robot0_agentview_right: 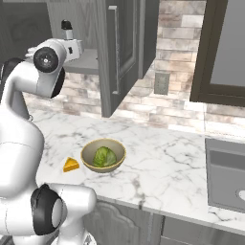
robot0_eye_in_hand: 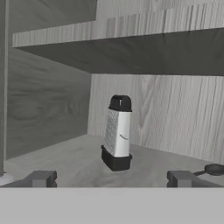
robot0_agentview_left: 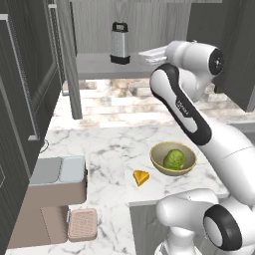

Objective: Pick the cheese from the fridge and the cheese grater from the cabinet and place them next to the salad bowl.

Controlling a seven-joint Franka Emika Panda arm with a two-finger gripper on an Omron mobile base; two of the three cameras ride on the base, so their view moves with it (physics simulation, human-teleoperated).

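The grater (robot0_agentview_left: 119, 43) stands upright on the cabinet (robot0_agentview_left: 94, 64) floor. The pincer (robot0_eye_in_hand: 111, 178), spread wide and empty, faces it from just outside. Below on the tabletop (robot0_agentview_left: 109, 144), the cheese (robot0_agentview_left: 141, 177) lies just left of the bowl (robot0_agentview_left: 173, 158)

The cheese grater (robot0_agentview_left: 119, 43) stands in the cabinet (robot0_agentview_left: 94, 64); cheese (robot0_agentview_left: 141, 177) beside salad bowl (robot0_agentview_left: 173, 158).

Even, soft rendered light, no glare; slightly blurry, dim cabinet (robot0_eye_in_hand: 52, 109) interior.
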